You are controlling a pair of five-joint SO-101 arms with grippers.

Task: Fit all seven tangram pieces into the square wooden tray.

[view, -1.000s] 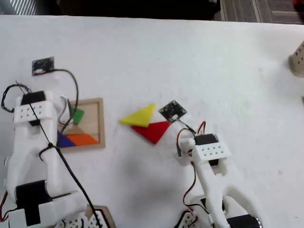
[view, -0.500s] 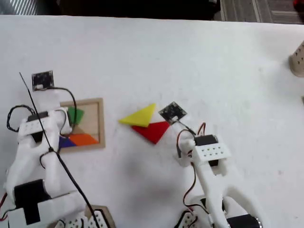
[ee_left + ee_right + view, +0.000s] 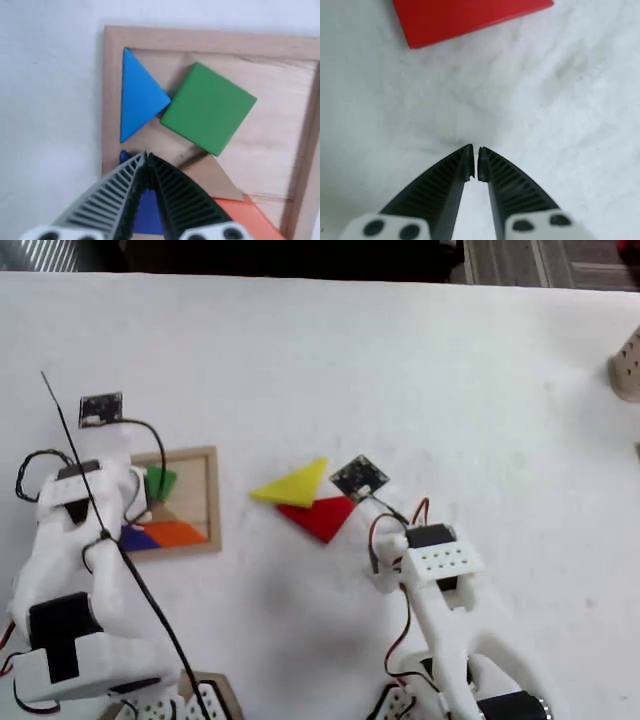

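Note:
The square wooden tray [image 3: 213, 502] lies at the left of the white table. It holds a green square [image 3: 207, 107], a light blue triangle [image 3: 137, 95], a tan triangle [image 3: 215, 180], a dark blue piece [image 3: 136, 537] and an orange piece [image 3: 173, 533]. My left gripper [image 3: 147, 158] is shut and empty, its tips over the tray's dark blue piece. A yellow triangle [image 3: 296, 483] and a red triangle [image 3: 322, 517] touch on the table at the middle. My right gripper [image 3: 474, 150] is shut and empty above bare table, a short way from the red triangle [image 3: 465, 17].
The left arm [image 3: 70, 530] covers the tray's left part in the high view. The right arm [image 3: 440, 565] stands right of the loose triangles. A perforated wooden object [image 3: 627, 365] sits at the right edge, a wooden block [image 3: 218, 692] at the front.
The left arm has drawn back toward the front and turned slightly over the tray's left side. The right arm has barely shifted. No piece has moved.

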